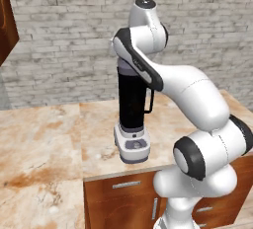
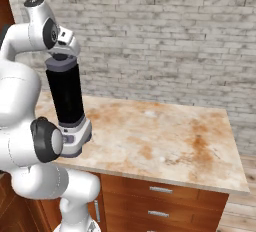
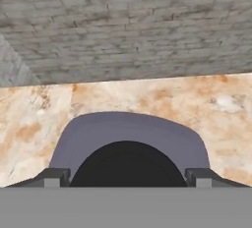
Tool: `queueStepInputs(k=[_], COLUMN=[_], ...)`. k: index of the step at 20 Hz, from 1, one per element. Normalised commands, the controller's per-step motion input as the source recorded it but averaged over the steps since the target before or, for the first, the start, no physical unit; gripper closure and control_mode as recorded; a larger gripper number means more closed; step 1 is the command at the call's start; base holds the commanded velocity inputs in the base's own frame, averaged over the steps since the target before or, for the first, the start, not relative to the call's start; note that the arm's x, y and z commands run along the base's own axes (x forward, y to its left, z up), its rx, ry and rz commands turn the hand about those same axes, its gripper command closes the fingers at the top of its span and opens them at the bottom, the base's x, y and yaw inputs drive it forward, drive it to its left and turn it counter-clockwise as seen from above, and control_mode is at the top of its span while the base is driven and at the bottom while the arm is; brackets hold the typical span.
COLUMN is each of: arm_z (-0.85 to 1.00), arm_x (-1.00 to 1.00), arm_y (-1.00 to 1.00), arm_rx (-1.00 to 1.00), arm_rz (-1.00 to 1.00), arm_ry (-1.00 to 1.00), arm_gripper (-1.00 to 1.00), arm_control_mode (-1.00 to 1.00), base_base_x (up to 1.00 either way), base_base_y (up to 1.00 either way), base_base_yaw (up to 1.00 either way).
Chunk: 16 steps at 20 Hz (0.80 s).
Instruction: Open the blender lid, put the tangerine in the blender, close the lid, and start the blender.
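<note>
On top of the blender [image 1: 132,107], near the worktop's [image 2: 165,136] front edge, sat the blender lid [image 3: 128,136], with the pincer [image 3: 126,177] apart, its 2 tips seemingly astride the knob. A shallow closing could slip off and tilt the jar.

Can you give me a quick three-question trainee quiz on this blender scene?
1. True or false: the lid sits on the blender.
2. The end effector is: A) shut on the blender's handle, B) open, a finger on each side of the lid's knob, C) pressing a button.
3. What does the blender stand on?

Key: 1 true. 2 B. 3 the marble-look counter, near its front edge.
</note>
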Motion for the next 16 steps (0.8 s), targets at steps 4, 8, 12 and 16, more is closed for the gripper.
queueStepInputs(k=[4, 8, 12, 16], arm_z=[-0.18, -0.22, -0.03, 0.0], arm_x=[0.0, -0.07, -0.1, -0.15], arm_y=[-0.22, -0.01, -0.01, -0.01], arm_rx=[0.0, 0.0, 0.0, 0.0], arm_rz=[0.1, 0.14, 0.12, 0.02], arm_ry=[0.0, 0.0, 0.0, 0.0], arm_gripper=[1.0, 1.0, 1.0, 1.0], arm_control_mode=[-1.0, -1.0, -1.0, -1.0], base_base_x=[0.0, 0.0, 0.0, 0.0], base_base_y=[0.0, 0.0, 0.0, 0.0], base_base_yaw=[0.0, 0.0, 0.0, 0.0])
